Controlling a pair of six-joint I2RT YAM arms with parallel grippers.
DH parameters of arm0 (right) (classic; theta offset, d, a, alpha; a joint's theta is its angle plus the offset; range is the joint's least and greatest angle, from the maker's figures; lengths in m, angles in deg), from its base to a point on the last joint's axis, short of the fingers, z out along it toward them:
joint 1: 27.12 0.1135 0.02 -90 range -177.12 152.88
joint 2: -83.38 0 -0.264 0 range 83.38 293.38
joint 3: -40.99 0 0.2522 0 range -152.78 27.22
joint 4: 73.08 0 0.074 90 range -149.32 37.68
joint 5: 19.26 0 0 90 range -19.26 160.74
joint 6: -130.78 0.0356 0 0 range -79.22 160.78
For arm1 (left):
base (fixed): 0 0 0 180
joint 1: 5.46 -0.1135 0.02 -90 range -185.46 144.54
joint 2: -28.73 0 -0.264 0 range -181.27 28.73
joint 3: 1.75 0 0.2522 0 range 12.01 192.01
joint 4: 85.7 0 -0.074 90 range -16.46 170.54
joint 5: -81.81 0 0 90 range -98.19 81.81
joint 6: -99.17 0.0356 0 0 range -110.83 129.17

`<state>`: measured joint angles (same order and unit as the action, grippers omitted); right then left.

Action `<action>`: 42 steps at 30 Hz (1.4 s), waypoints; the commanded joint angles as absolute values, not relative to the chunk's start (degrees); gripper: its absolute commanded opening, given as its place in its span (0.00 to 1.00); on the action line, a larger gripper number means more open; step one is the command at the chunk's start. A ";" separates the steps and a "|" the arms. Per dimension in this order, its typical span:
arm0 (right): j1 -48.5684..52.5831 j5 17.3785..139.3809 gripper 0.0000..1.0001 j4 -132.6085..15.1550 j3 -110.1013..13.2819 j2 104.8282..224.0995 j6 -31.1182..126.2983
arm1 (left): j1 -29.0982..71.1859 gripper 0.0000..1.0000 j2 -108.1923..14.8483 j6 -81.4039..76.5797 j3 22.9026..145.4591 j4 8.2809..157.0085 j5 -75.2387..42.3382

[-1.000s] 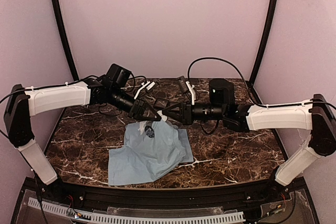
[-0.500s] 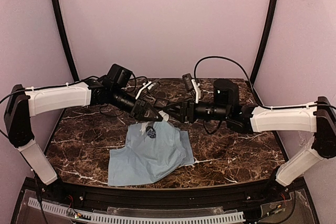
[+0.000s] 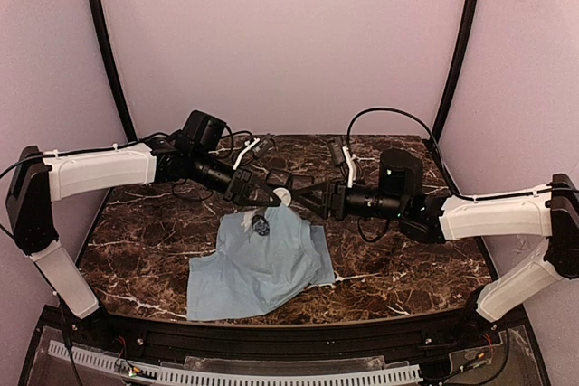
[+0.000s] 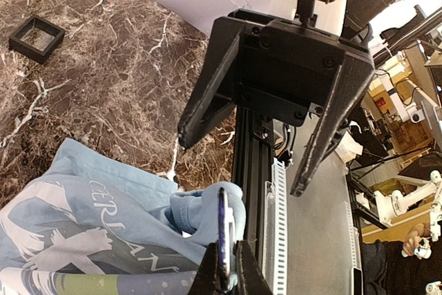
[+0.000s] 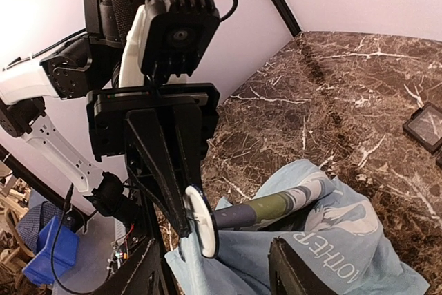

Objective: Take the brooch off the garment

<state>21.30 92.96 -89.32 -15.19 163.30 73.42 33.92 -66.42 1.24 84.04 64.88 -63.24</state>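
Observation:
The brooch (image 3: pixel 282 196) is a small round disc with a white back and a dark navy rim. It hangs above the marble table (image 3: pixel 407 259). My left gripper (image 3: pixel 270 196) is shut on it, together with a fold of the light blue shirt (image 3: pixel 262 264). In the left wrist view the brooch (image 4: pixel 222 222) stands edge-on between the jaws, with fabric bunched mostly on its left. The right wrist view shows its white back (image 5: pixel 202 229) against the left fingers (image 5: pixel 162 164). My right gripper (image 3: pixel 304 198) is open just right of the brooch, touching nothing.
The shirt (image 5: pixel 345 240) trails down to the table, its printed part pulled into a roll. A small square black tray (image 4: pixel 36 38) lies on the marble, and the same kind of tray (image 5: pixel 425 124) shows in the right wrist view. The black front rail (image 3: pixel 289 336) runs along the near edge.
The right gripper, shut at the brooch a second ago, has opened and drawn back to the right. The left gripper has kept its hold in place.

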 commanded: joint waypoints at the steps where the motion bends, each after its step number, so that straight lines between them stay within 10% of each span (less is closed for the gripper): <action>1: 21.44 94.55 0.51 -91.65 -16.27 164.49 73.81 | 33.63 0.01 -63.55 2.07 83.89 65.93 -64.68; 17: 20.75 104.81 0.40 -60.31 -32.01 168.20 57.92 | 35.52 0.01 -65.14 13.13 88.13 52.55 -62.15; 42: 20.78 111.85 0.25 -69.81 -31.32 171.08 63.06 | 37.62 0.01 -67.03 14.46 88.73 50.26 -64.77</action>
<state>21.17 111.45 -65.37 -32.04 171.91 61.68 36.94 -66.92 13.40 86.99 51.70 -62.89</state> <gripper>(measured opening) 0.268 0.057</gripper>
